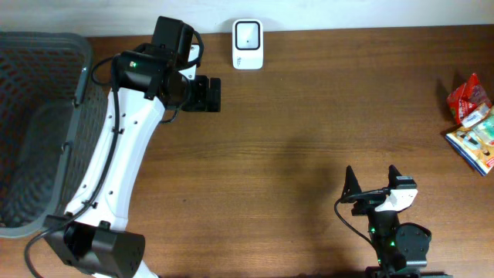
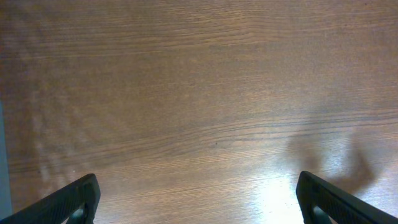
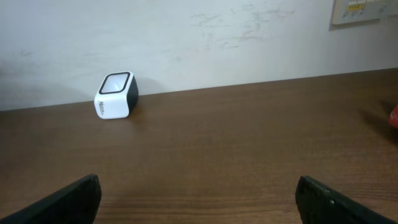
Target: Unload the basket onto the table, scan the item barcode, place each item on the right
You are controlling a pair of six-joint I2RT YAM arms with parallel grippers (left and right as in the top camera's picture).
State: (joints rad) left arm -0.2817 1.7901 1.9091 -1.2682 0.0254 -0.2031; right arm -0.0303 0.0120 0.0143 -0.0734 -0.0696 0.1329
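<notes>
Only overhead shows both basket (image 1: 38,58) and snack packets (image 1: 474,133)

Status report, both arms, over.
Left end effector open, empty. Right end effector open, empty. Colourful snack packets untouched at the right edge of the brown wooden table; white box-shaped barcode scanner at far edge. Nothing between them.

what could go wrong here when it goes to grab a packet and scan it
The packets overlap at the far right of the table, so the open right gripper may pinch two at once. The left gripper hangs close beside the scanner and could block the path to it. No barcode shows on the packets, so it may end up facing away from the scanner window.
</notes>
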